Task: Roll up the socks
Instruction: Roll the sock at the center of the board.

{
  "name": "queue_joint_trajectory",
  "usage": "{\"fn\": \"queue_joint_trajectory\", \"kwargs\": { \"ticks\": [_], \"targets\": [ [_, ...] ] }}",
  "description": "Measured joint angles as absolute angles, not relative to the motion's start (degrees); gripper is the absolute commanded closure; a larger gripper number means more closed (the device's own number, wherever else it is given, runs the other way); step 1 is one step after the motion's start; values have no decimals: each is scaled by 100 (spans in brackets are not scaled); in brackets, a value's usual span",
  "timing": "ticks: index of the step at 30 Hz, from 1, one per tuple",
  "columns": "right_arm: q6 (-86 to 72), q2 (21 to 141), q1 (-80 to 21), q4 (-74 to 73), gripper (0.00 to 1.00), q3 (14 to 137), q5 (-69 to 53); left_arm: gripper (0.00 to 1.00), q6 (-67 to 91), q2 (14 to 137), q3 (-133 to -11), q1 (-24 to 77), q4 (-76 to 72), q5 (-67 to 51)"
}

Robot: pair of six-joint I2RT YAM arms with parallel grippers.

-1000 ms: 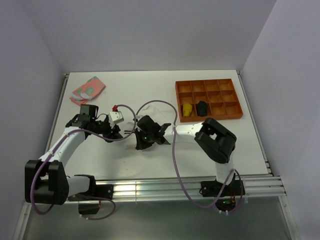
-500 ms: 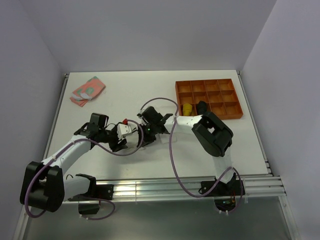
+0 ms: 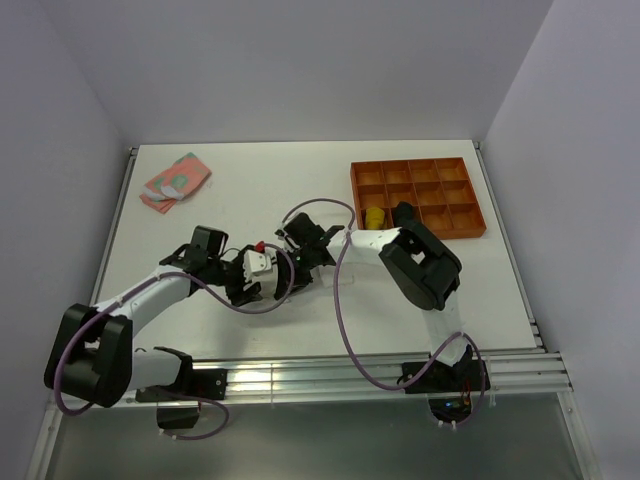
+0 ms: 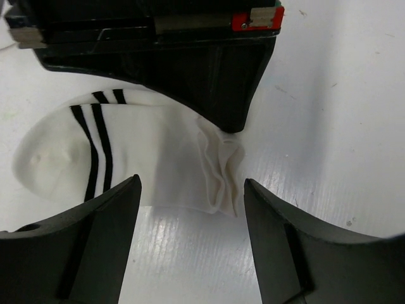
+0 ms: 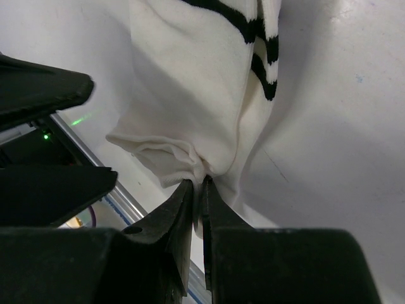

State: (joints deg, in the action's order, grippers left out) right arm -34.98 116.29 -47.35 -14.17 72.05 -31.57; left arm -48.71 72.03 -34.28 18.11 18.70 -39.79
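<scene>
You have a white sock [image 4: 158, 161] with thin black stripes. Your tray [image 3: 452, 196] at the far right is orange, with a yellow item [image 3: 373, 217] inside. The cloth [image 3: 175, 180] at the far left is pink with green patches.

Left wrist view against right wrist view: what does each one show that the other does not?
Only the left wrist view shows the sock's rounded end. Only the right wrist view shows the metal rail at the table's edge. Both show the black stripes and the white table.
</scene>
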Motion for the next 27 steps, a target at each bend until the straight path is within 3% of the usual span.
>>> {"fn": "queue_joint_trajectory", "kwargs": {
  "ticks": [19,27],
  "targets": [
    [-3629,11662,-4696,-1402,100,7212,-3247,29,-4663,7743,-3402,2108,1522,-3953],
    [-3640,11662,-4683,-1372,100,7194,-3253,37,-4482,7896,-3385,2200,1350,-3898]
  ]
}}
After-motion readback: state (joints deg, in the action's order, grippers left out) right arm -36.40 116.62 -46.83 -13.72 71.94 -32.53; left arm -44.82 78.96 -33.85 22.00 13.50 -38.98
